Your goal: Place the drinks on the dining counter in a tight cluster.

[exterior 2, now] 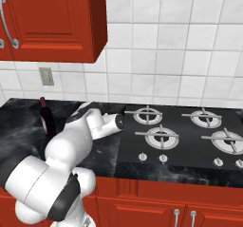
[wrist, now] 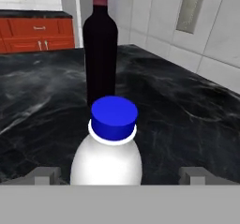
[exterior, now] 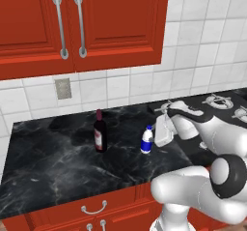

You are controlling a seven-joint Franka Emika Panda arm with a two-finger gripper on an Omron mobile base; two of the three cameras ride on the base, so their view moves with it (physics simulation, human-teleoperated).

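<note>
Two drinks stand on a black white-veined counter (exterior: 58, 162): a dark wine bottle (exterior: 100, 131) with a red label, and a small white bottle (exterior: 147, 139) with a blue label and blue cap to its right. My gripper (exterior: 157, 137) hangs just right of the small bottle, open. In the hand view the small bottle (wrist: 110, 148) sits between the two fingertips (wrist: 44, 175), with a gap on each side, and the wine bottle (wrist: 100, 54) stands right behind it. The wine bottle (exterior 2: 46, 117) also shows past my arm. I cannot tell whether this counter is the dining counter.
A black stove (exterior 2: 180, 136) with several burners adjoins the counter on the right. Red wall cabinets (exterior: 82, 22) hang above, over a white tiled wall with an outlet (exterior: 63, 88). Far off in the hand view is another black-topped counter with red fronts (wrist: 37, 28).
</note>
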